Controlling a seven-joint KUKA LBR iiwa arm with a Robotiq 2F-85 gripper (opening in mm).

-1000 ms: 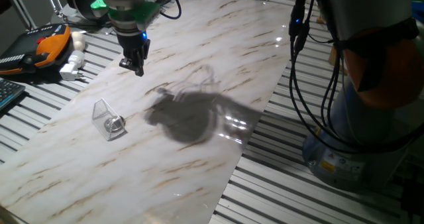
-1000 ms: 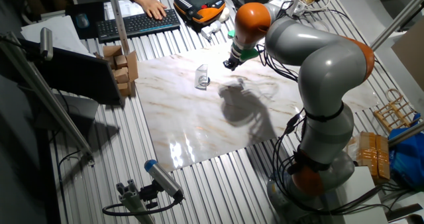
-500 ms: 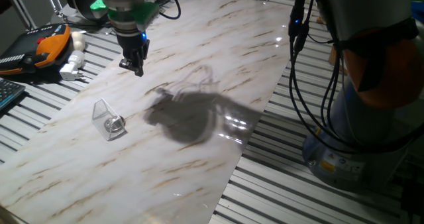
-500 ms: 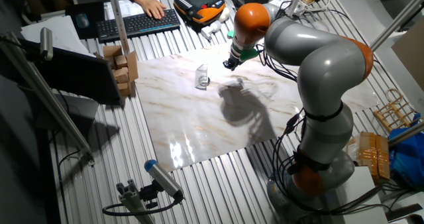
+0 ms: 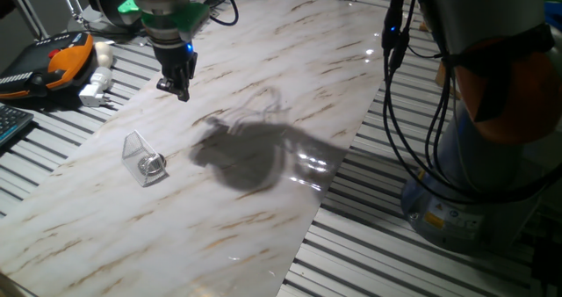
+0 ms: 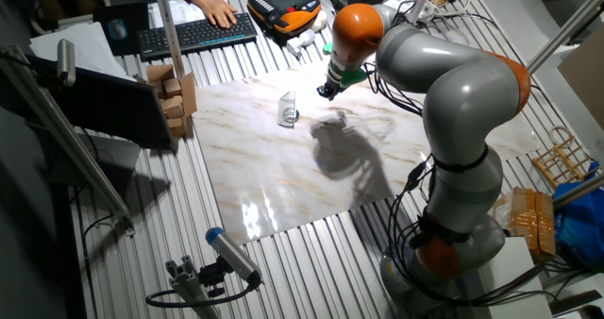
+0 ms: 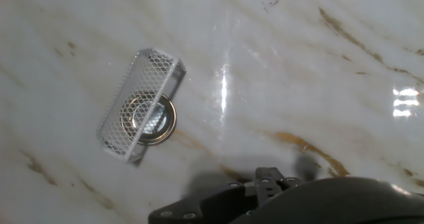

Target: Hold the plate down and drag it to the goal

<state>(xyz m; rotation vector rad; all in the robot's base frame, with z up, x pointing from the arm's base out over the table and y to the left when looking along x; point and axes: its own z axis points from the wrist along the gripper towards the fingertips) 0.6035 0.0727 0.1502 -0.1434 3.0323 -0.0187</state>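
One plate (image 7: 152,120), a small shiny metal disc with a darker centre, lies flat on the table (image 5: 263,218). The plate sits partly under the goal (image 7: 140,105), a small wedge of white wire mesh, in the hand view. About half of the disc is covered by the wedge; the other half projects from its lower right edge in that view. In one fixed view the plate (image 5: 154,164) appears at the open foot of the goal (image 5: 140,156), and both stand near the left edge of the marble-patterned table top. In the other fixed view the goal (image 6: 288,109) is a small pale shape on the far part of the table; the disc is a small round shape at its foot.

The tool (image 5: 176,88) hangs above the table, well apart from the plate and goal, and touches neither. Its fingers appear close together, and nothing is visible between them. They are fully closed. In the other fixed view the tool (image 6: 326,91) is just to the right of the goal, raised off the surface. The hand view shows only a dark part of the tool at the bottom edge.

A dark shadow (image 5: 246,152) of the arm falls on the middle of the table. A keyboard (image 6: 193,34) and an orange handset (image 5: 66,60) lie beyond the table.
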